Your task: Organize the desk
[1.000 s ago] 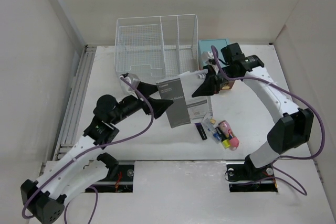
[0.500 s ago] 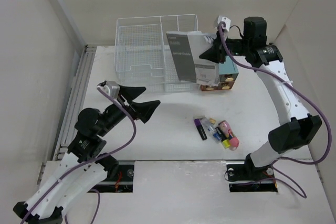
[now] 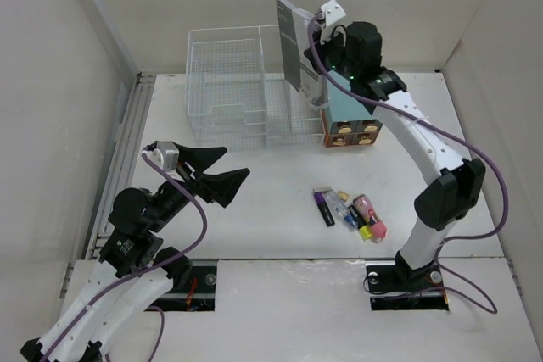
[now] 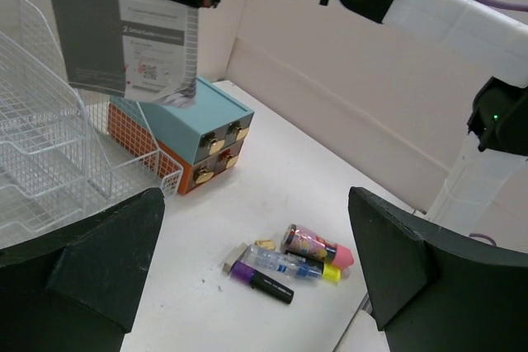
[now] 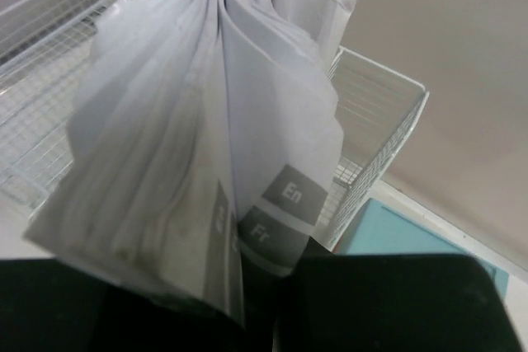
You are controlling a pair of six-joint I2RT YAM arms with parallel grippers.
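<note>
Booklet (image 5: pixel 214 138) in R tool (image 5: pixel 262 307), top cut off

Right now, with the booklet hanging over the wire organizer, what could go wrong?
1. The right gripper pinches the Setup Guide booklet by one edge and its pages fan loose; they could snag the rim of the wire organizer.
2. It hangs close to the teal drawer box, so a drop might land there.
</note>
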